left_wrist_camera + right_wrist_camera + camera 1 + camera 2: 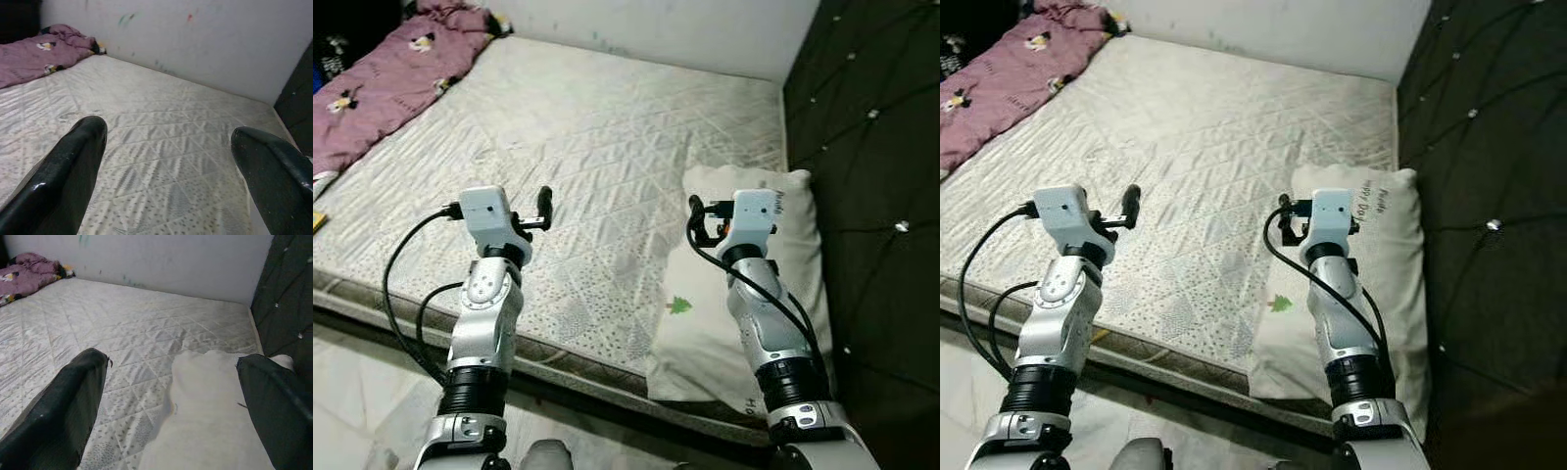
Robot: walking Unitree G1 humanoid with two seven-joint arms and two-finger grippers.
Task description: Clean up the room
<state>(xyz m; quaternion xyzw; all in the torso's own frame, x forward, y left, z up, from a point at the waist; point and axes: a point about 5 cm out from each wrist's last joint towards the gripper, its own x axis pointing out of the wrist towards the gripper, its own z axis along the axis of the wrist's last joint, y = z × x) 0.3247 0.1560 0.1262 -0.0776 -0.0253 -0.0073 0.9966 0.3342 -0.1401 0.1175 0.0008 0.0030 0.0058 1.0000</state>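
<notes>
A white pillow (690, 338) with a small green print lies at the right end of the bare quilted mattress (607, 127), against the dark headboard. A purple blanket (382, 83) with cartoon prints is bunched along the far left of the bed. My left gripper (541, 210) is held open above the front part of the mattress, nothing between its fingers (73, 166). My right gripper (697, 221) is also open, raised over the pillow's (210, 406) left edge and not touching it.
A dark tufted headboard (871, 147) stands along the right side. A pale wall (685, 24) closes the far side of the bed. Tiled floor (352, 392) lies in front of the mattress edge. A small yellow thing (318, 221) sits at the left border.
</notes>
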